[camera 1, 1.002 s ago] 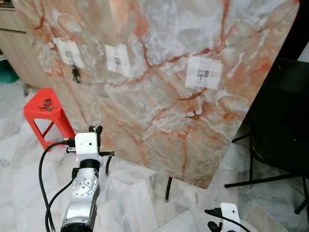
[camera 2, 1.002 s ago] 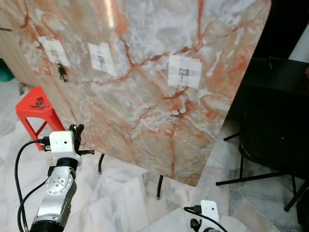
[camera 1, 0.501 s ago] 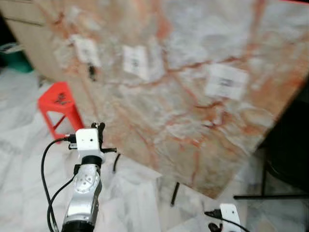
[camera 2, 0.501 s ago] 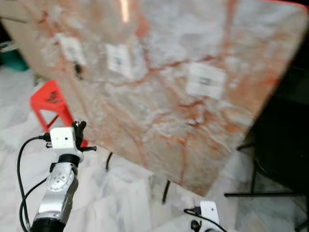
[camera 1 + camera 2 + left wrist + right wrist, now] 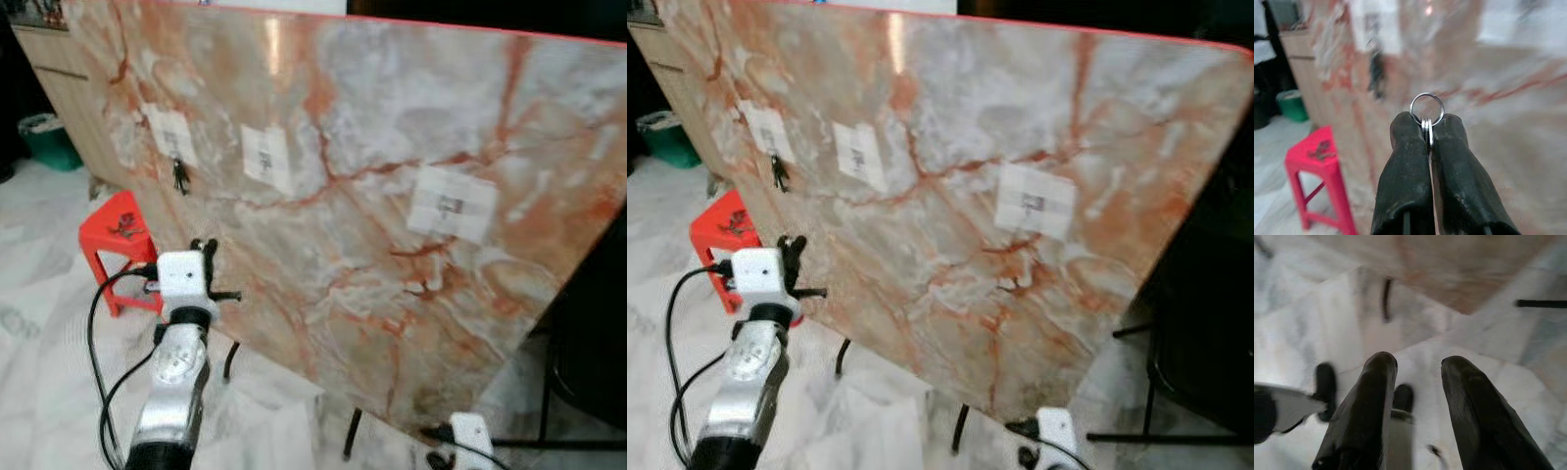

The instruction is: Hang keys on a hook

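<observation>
A marble board leans before me with three white patches, each bearing a small hook: left, middle and right. A dark bunch of keys hangs from the left hook. My left gripper is raised in front of the board's lower left part, below those hooks. In the left wrist view it is shut on a silver key ring that sticks out past the fingertips. My right gripper hangs low over the floor, open and holding nothing.
A red plastic stool stands left of the board, with a green bin and a wooden cabinet beyond it. Black frame legs stand under the board. A black chair is on the right.
The whole view has shifted and tilted up, so the board's top edge now shows. My left gripper stays shut on the key ring and sits slightly higher against the board.
</observation>
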Available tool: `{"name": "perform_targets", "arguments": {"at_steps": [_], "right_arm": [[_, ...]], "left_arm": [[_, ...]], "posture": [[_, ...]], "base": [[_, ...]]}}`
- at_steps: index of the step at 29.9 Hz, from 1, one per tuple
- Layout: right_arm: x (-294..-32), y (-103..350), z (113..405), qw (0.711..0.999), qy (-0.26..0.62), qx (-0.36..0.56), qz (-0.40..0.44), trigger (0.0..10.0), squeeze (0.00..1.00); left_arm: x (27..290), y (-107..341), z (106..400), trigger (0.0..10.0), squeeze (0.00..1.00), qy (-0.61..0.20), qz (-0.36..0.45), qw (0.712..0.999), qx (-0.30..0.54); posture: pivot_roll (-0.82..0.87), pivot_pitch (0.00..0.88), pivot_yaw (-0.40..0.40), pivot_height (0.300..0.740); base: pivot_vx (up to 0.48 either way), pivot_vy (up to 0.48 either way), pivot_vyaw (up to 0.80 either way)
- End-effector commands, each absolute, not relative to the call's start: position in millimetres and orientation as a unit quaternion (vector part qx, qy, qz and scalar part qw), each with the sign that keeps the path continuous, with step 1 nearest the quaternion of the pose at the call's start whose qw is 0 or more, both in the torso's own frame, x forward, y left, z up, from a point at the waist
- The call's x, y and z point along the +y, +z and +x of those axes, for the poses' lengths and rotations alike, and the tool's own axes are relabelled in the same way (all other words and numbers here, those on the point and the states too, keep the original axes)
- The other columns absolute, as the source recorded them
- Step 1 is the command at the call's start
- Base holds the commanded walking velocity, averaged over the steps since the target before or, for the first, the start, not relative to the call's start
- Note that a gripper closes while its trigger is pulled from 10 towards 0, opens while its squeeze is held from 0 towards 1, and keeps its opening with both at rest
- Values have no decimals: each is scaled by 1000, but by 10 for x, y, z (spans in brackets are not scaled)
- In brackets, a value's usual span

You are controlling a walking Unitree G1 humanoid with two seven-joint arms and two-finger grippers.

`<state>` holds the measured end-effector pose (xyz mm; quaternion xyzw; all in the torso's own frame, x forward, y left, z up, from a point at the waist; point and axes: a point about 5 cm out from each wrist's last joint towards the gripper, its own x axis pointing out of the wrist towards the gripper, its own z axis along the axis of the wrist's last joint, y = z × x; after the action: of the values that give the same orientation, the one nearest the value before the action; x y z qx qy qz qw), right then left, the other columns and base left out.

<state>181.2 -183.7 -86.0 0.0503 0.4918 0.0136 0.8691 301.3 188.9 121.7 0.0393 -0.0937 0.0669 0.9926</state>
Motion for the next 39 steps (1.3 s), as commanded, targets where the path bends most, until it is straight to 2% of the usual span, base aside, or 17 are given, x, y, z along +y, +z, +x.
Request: {"name": "perform_targets", "arguments": {"at_steps": [1,22,39], "right_arm": [[-1889,-850,1821,871,7,489,47,10000,0],[-1892,-846,1827,871,11,490,45,10000,0],[-1895,-848,1823,869,15,493,40,10000,0]], "left_arm": [[1830,1261,3031,10000,0,52,42,992,-103],[1828,1363,3051,10000,0,51,50,991,-116],[1827,1363,3054,10000,0,51,44,991,-114]], "posture": [[22,12,-10,740],[23,25,-18,740],[20,27,-19,740]], "base": [[0,0,0],[0,0,0],[276,0,0]]}}
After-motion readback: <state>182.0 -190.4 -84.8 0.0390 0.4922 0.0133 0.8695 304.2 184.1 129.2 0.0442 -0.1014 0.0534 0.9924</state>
